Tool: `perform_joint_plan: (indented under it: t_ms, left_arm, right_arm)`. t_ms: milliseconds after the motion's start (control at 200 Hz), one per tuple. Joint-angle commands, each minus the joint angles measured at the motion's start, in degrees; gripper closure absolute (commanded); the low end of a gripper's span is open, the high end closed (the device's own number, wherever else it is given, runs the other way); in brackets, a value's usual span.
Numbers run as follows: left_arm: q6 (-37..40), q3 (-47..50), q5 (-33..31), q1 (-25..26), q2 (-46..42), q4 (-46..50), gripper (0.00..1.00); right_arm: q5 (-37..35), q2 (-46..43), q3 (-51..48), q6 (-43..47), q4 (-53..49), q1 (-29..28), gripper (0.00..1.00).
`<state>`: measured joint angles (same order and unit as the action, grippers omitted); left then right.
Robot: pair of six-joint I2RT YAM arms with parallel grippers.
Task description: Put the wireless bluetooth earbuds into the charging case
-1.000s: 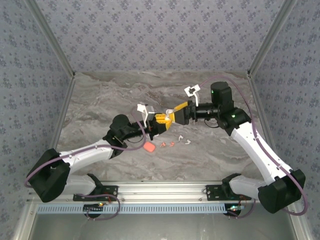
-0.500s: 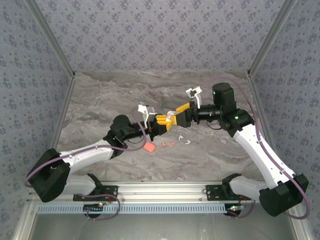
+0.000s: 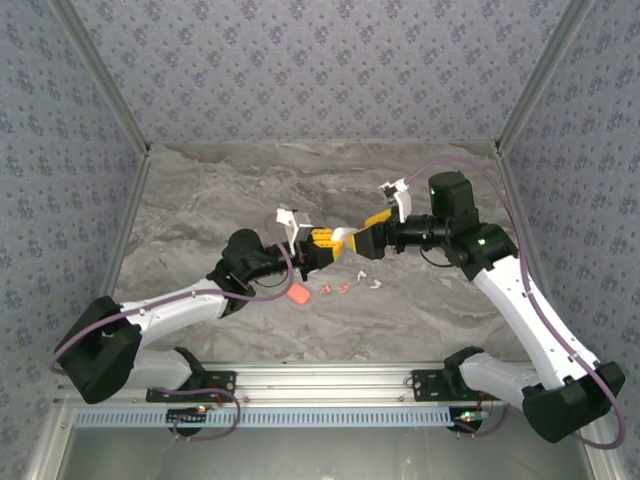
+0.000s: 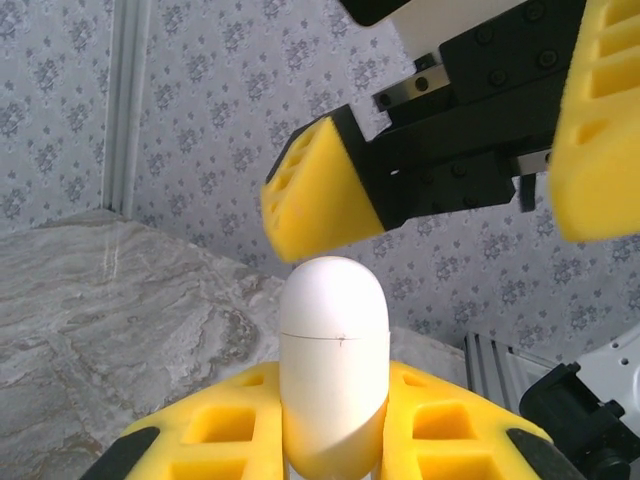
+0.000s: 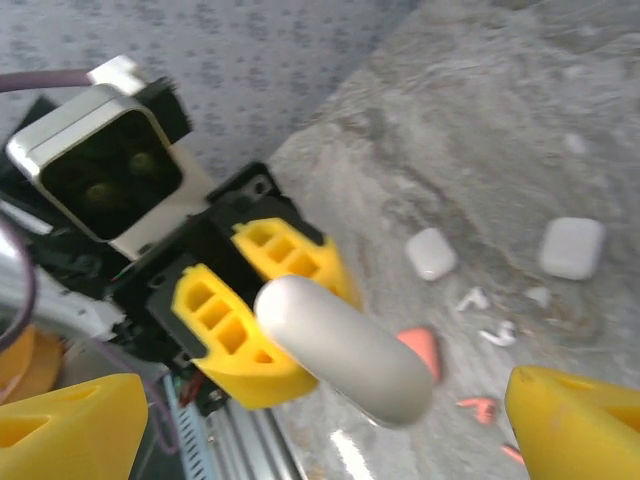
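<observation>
1. the left gripper (image 4: 333,445) is clamped on an upright white charging case (image 4: 333,330).
2. the right gripper (image 4: 460,150) is spread wide, nothing held, just beyond the case's top.
3. the earbuds (image 5: 478,405) are scattered on the marble table (image 3: 200,200) beneath both grippers, ungripped.

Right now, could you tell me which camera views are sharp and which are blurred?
Left wrist: the white case is sharp and evenly lit. Right wrist: soft throughout, the case smeared, the earbuds fuzzy. Top external: crisp, no glare.
</observation>
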<state>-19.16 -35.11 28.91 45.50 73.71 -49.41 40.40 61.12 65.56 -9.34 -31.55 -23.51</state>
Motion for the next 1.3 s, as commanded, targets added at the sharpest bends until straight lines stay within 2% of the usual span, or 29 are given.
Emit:
perform_joint_plan:
  t_ms: [0, 150, 245, 565, 869, 1149, 1294]
  left_arm:
    - [0.26, -2.72, -2.93, 0.08, 1.19, 3.44, 1.00]
    - [-0.86, -9.07, -6.32, 0.10, 6.32, 15.34, 1.00]
    - [-3.67, -13.91, -7.70, -0.08, 12.17, 20.92, 1.00]
    - [-21.42, -28.96, -10.86, -3.69, 33.95, 26.69, 1.00]
    - [-23.87, -45.06, -11.33, -4.41, 47.96, 37.81, 1.00]
    - [-26.80, -49.13, -11.31, -4.93, 53.40, 38.73, 0.94]
    - [-26.89, -49.20, -11.49, -5.06, 53.98, 38.99, 0.85]
  right_arm:
    - [-14.54, -4.08, 2.25, 0.97, -4.12, 1.63, 0.04]
    - [-29.38, -6.92, 1.11, -1.13, -9.56, 3.83, 0.00]
    - [-32.90, -8.11, -0.08, -1.92, -12.13, 5.12, 0.00]
    - [-30.25, -11.48, -3.79, -3.22, -14.42, 8.33, 0.00]
    - [-28.73, -12.60, -5.38, -2.80, -16.43, 10.06, 0.00]
    - [-26.90, -13.54, -6.31, -2.91, -16.44, 11.86, 0.00]
    - [-25.66, -13.58, -6.88, -3.24, -16.51, 12.83, 0.00]
